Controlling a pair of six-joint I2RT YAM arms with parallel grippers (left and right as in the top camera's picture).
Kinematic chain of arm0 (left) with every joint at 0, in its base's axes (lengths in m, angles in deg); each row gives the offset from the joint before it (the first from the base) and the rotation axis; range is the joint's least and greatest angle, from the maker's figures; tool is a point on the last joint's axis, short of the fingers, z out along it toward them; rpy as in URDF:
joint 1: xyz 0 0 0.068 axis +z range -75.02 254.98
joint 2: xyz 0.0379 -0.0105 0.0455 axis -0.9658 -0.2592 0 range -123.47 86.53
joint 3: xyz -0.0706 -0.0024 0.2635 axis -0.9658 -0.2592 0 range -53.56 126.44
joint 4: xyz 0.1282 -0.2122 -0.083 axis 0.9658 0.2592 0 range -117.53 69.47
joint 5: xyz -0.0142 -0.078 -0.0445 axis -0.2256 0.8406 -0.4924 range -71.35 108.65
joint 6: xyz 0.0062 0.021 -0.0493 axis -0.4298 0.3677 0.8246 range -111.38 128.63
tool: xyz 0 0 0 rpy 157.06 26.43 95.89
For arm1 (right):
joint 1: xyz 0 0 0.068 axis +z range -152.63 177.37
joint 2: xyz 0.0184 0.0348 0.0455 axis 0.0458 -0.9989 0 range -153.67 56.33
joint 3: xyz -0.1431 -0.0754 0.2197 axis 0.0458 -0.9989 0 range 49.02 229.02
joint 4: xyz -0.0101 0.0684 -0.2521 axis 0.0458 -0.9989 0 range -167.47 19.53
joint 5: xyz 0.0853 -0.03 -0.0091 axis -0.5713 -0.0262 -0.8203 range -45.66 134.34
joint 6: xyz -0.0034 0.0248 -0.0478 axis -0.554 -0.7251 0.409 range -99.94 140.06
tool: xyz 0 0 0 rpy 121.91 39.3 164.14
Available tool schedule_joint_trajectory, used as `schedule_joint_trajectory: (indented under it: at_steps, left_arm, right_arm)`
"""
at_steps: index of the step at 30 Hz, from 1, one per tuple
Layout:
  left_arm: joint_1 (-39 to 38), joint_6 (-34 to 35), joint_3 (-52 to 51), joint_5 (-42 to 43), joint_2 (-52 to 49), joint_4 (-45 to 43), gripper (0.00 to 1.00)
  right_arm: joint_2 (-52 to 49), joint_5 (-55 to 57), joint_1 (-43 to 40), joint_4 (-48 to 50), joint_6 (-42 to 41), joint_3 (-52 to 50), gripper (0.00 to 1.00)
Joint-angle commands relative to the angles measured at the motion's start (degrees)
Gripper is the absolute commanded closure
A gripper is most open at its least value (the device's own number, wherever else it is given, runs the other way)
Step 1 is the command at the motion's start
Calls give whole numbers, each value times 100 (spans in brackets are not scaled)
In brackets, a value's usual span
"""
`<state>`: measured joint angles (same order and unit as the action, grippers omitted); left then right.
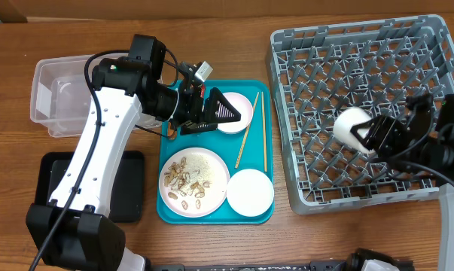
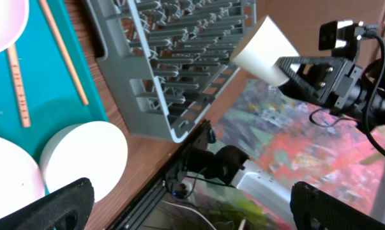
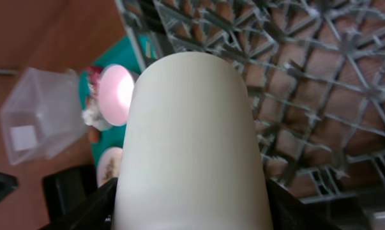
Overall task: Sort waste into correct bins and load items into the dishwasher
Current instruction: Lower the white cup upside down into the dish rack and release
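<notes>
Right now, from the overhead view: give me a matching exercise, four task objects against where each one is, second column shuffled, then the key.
Things
1. cream cup
2. chopsticks
3. clear tub
4. black tray

Places
A. on the table, left side, near edge, partly covered by the left arm
B. lying on the teal tray
C. held in the right gripper above the dish rack
D. on the table, left side, far edge

Pairs: 1-C, 2-B, 3-D, 4-A
</notes>
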<state>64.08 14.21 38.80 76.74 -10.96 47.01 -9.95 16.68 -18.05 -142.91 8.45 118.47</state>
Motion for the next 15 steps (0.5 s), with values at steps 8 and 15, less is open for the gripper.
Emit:
schedule_joint_trajectory:
  at_steps: [8,15]
  left_arm:
    - [-28,-24,107,-175,35,-17,0]
    - [-28,-26,107,-179,35,-22,0]
  right_arm:
    - [-496,1906,872,-269,-385,151,43]
    - [-1213,1794,872,-313,-385,149,43]
